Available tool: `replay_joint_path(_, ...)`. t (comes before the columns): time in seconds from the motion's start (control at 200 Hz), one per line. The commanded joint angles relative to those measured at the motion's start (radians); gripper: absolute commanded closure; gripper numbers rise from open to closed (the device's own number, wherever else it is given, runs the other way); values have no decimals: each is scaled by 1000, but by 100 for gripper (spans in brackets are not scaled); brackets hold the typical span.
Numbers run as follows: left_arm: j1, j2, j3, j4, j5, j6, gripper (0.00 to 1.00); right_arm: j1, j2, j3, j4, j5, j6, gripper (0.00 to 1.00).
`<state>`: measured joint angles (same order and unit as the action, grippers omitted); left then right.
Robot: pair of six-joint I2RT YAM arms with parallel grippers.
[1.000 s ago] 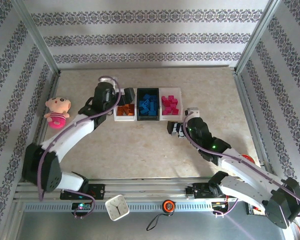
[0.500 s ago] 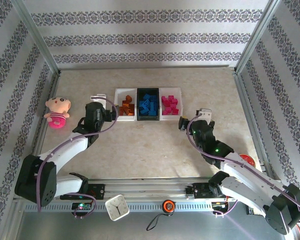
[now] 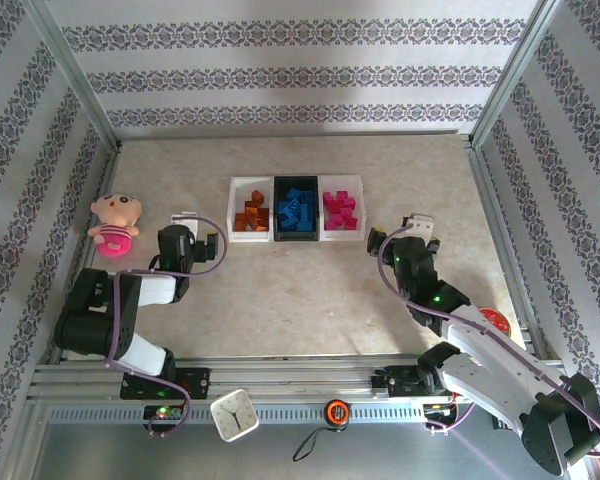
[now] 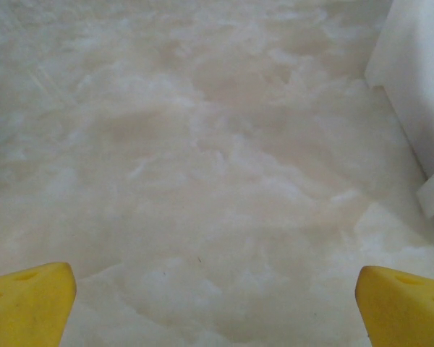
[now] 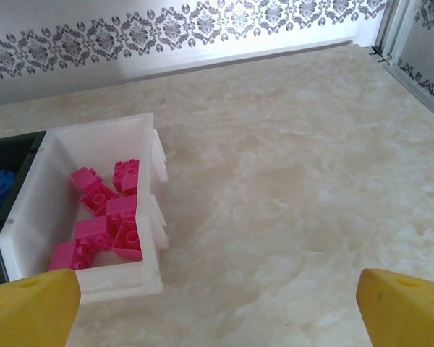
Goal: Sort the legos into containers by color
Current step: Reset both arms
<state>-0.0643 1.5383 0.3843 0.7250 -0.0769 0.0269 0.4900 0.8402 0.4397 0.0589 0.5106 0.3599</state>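
We look down on a beige, marbled table (image 3: 300, 300) closed in by walls (image 3: 280, 75) papered in grey damask bands, with aluminium frame posts (image 3: 75, 75) rising at the far corners. Against the left edge of the table sits a pink plush doll (image 3: 114, 224), well apart from everything the arms work on. Just to its right the left gripper (image 4: 217, 307) hangs low over bare tabletop. Its yellow fingertips (image 4: 29, 300) sit at opposite corners of the wrist view, spread wide with nothing between them, and a white tray wall shows at that view's right side. Toward the middle of the far edge stand the containers (image 3: 296, 209), three trays joined in a row. The left white one holds the orange-brown legos (image 3: 250, 215), the black middle one the blue legos (image 3: 298, 210), and the right white one the pink legos (image 3: 340, 208). Every brick we can see lies inside a tray. To the right of the row, near but not touching it, the right gripper (image 5: 217, 307) faces the far right corner. Its jaws also stand wide apart and empty, with the pink tray at the left of its view. A small red object (image 3: 495, 318) lies by the right edge. On the rail (image 3: 280, 412) below the near edge rest a white clock (image 3: 234, 415) and a tape measure (image 3: 335, 410).
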Motion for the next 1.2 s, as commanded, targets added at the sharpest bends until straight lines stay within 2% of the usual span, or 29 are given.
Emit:
replay_joint_path(0.0, 39, 71, -38, 338, 106, 19, 1, -32, -3, -43, 144, -34, -111, 2)
replay_joint_path(0.095, 64, 43, 9, 187, 142, -11, 1, -87, 0, -46, 183, -29, -171, 2)
replay_joint_path(0.14, 79, 58, 0, 241, 148, -25, 1, -126, 3, -47, 192, -38, -195, 2)
replay_joint_path(0.2, 78, 46, -9, 234, 56, -54, 0, -184, 13, -55, 220, -61, -214, 2)
replay_joint_path(0.27, 64, 56, -50, 331, -58, -73, 1, -271, 30, -75, 262, -119, -223, 2)
replay_joint_path(0.415, 64, 56, -85, 395, -56, -74, 1, -398, 122, -152, 429, -217, -254, 2)
replay_joint_path(0.485, 64, 57, -74, 373, -51, -72, 1, -411, 226, -174, 565, -277, -300, 2)
replay_joint_path(0.59, 64, 56, -32, 291, -24, -62, 1, -411, 441, -155, 765, -292, -325, 2)
replay_joint_path(0.665, 64, 53, -21, 269, 0, -54, 1, -401, 509, -104, 769, -355, -382, 2)
replay_joint_path(0.725, 64, 54, -16, 260, 13, -48, 1, -407, 570, -62, 766, -351, -374, 2)
replay_joint_path(0.829, 64, 55, -13, 255, 22, -44, 1, -429, 693, -90, 974, -364, -351, 2)
replay_joint_path(0.859, 64, 53, -10, 250, 25, -45, 1, -429, 704, -117, 992, -359, -348, 2)
replay_joint_path(0.939, 63, 54, -7, 244, 34, -38, 1, -449, 676, -67, 871, -368, -325, 2)
replay_joint_path(1.199, 64, 54, -4, 240, 45, -35, 1, -459, 683, -76, 901, -367, -309, 2)
